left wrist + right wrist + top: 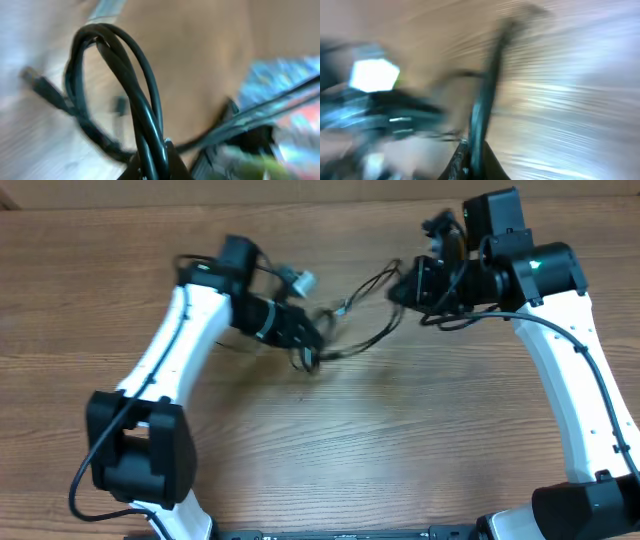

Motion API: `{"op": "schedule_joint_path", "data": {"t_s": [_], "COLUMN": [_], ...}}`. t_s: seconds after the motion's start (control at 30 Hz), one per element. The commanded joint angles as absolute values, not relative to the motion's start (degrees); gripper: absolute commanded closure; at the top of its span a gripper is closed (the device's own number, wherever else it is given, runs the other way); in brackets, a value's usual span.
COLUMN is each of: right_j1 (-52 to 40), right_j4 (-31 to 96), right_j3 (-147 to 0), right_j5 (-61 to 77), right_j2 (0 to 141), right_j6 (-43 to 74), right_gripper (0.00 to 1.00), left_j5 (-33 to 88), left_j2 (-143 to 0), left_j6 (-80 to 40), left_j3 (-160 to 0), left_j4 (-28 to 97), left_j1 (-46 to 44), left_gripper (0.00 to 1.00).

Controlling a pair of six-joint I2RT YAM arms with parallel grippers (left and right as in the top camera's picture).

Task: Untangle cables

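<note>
Clamping the cables (152,130) in both sets of jaws, we are holding the black strands strung between left gripper (312,340) and right gripper (402,288) (both wrist views are blurred).

cables (135,105): black | table (350,460): brown wood grain | left arm (170,340): white, black joints | right arm's lamp (537,264): green

Overhead looks straight down on the whole desk (330,440). Wrist cameras sit close behind the left pincer (152,167) and right pincer (472,165), facing the cables (137,117) ahead, also seen overhead.
</note>
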State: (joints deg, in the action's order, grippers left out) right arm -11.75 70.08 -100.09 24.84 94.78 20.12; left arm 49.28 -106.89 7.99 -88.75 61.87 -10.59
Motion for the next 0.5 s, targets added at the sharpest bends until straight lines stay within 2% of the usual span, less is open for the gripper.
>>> {"op": "schedule_joint_path", "data": {"t_s": [0.0,0.13,0.47], "right_j1": [-8.9,-7.1,-6.7], "right_j4": [72.3,75.9,72.5], "right_j3": [-101.3,-100.8,-89.6], "right_j5": [2.2,-6.5,-7.5], "right_j2": [94.3,94.4,94.5], "right_j6": [29.0,31.3,33.2], "right_gripper": [0.96,0.96,0.96], "left_j5": [38.8,37.6,37.1], "left_j2": [-103.7,-100.2,-87.2], "left_j6": [-3.2,-5.5,-6.0], "left_j3": [-93.4,-95.3,-98.7], "left_j4": [60.9,58.8,51.1], "left_j1": [-5.3,-2.2,-0.7], "left_gripper": [0.96,0.96,0.96]}}
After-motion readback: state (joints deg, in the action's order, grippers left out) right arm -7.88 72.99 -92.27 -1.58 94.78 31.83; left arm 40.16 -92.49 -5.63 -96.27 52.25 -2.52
